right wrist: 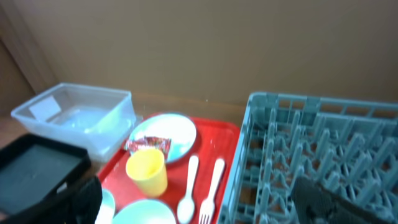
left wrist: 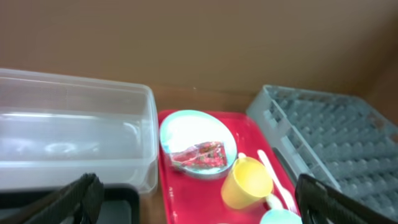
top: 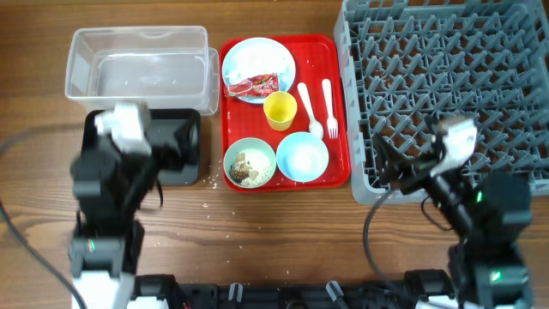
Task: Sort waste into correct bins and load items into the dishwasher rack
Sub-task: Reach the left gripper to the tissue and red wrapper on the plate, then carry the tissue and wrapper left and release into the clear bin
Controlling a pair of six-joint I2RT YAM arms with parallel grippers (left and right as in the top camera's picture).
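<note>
On blue plate [top: 257,62]: crumpled red-and-white wrapper [top: 254,84], glossy, white tissue.

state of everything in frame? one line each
Clear tub: empty.
Black tray: visible part empty.
Plate: holds wrapper.
Green bowl: food scraps inside.
Blue bowl: empty.
Yellow cup: upright on red tray.
Spoon: lying on red tray.
Fork: lying on red tray.
Rack: no dishes loaded.
Left gripper: open.
Right gripper: open.

red tray [top: 244,120], yellow cup [top: 280,110], grey rack [top: 446,69], light blue bowl [top: 302,158]
</note>
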